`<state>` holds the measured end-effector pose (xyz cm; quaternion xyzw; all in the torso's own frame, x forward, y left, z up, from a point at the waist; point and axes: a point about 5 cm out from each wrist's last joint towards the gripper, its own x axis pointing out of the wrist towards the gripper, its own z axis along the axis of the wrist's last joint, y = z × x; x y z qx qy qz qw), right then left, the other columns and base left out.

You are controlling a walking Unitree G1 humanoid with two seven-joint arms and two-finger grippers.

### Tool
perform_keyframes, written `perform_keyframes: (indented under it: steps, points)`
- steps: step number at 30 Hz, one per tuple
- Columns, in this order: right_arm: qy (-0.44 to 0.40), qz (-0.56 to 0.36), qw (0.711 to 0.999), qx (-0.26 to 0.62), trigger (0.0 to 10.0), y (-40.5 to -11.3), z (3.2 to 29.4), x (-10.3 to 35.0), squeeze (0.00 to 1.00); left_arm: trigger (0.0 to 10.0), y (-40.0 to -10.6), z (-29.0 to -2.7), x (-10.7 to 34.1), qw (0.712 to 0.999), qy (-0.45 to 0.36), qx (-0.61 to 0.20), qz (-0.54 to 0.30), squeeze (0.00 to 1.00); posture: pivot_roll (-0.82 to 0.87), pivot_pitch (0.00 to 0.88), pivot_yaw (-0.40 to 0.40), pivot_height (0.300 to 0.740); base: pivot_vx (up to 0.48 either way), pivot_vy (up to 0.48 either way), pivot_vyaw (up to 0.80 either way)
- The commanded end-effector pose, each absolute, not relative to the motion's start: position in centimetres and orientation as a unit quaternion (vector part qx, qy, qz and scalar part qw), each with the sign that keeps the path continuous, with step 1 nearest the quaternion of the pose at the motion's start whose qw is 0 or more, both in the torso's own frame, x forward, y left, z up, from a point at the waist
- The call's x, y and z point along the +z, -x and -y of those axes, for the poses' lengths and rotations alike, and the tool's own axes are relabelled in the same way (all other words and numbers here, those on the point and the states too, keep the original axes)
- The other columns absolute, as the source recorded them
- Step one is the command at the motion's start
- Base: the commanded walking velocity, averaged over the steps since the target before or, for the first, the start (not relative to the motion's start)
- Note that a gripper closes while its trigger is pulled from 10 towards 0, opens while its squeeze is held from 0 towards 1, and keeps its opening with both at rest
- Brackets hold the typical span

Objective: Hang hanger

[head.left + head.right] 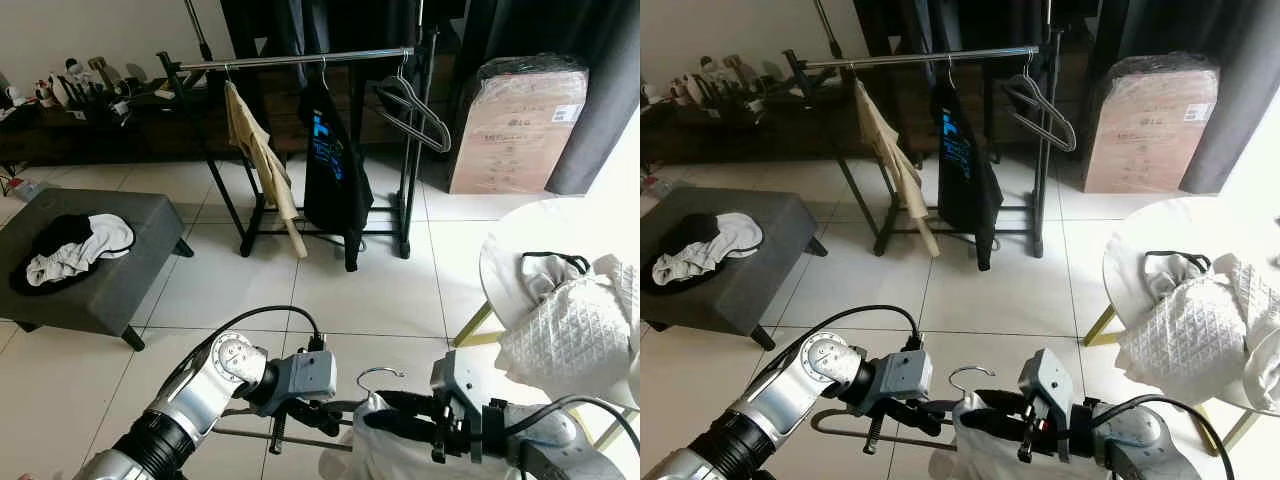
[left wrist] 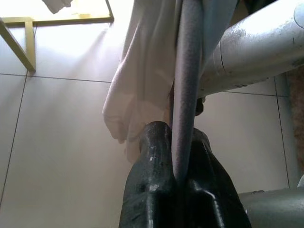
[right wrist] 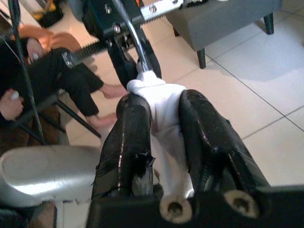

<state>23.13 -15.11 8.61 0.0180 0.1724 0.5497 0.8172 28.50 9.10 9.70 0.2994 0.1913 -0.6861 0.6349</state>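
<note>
Hanger (image 1: 372, 381) with white garment (image 3: 159, 121), held low before the robot by both tools, well apart from the clothes rail (image 1: 300, 60).
Left tool (image 2: 183, 178): fingers closed on the hanger's grey bar. Right tool (image 3: 159, 128): fingers part-open, pinching the white garment at the hanger's neck, the metal hook standing free above it. Rail: carries a tan garment (image 1: 258, 155), a black shirt (image 1: 333, 160) and an empty grey hanger (image 1: 412, 110); the bare stretch between tan garment and black shirt looks the likeliest place. Step in hand, by judgement: finish putting the garment on the hanger. Handling note: once the garment is on, keep both grips firm, hook upright and turned toward the rail; raise it above the bar, then lower on before releasing. Risk: garment slipping off.
</note>
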Motion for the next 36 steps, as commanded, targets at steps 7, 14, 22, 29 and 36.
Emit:
perform_keyframes:
  steps: [7,14,22,29,36]
  points:
    - [-0.047,-0.154,0.810,0.563,0.0,-22.6,14.2,9.2,0.00,0.0,-28.9,-10.1,9.9,0.645,-0.302,-0.673,-0.200,0.00,-0.19,0.159,0.126,0.740,0.000,0.000,0.00]
    - [-0.041,-0.172,0.803,0.569,0.0,-22.2,14.0,8.6,0.00,0.0,-29.0,-10.2,10.0,0.647,-0.304,-0.670,-0.201,0.00,-0.19,0.159,0.127,0.740,0.000,0.000,0.00]
    - [0.007,-0.207,0.825,0.527,10.0,-22.5,15.7,7.6,0.95,0.0,-29.3,-10.8,10.2,0.654,-0.307,-0.661,-0.202,0.00,-0.20,0.156,0.128,0.740,0.000,0.000,0.00]
    - [0.015,-0.203,0.862,0.464,10.0,-23.1,18.2,7.7,1.00,0.0,-29.6,-12.8,11.1,0.688,-0.280,-0.639,-0.199,0.00,-0.19,0.156,0.129,0.740,0.000,0.000,0.00]
    - [0.031,-0.184,0.891,0.415,10.0,-24.4,20.2,8.6,0.38,0.0,-29.0,-13.5,11.1,0.706,-0.256,-0.631,-0.195,0.00,-0.19,0.153,0.120,0.740,0.000,0.000,0.00]
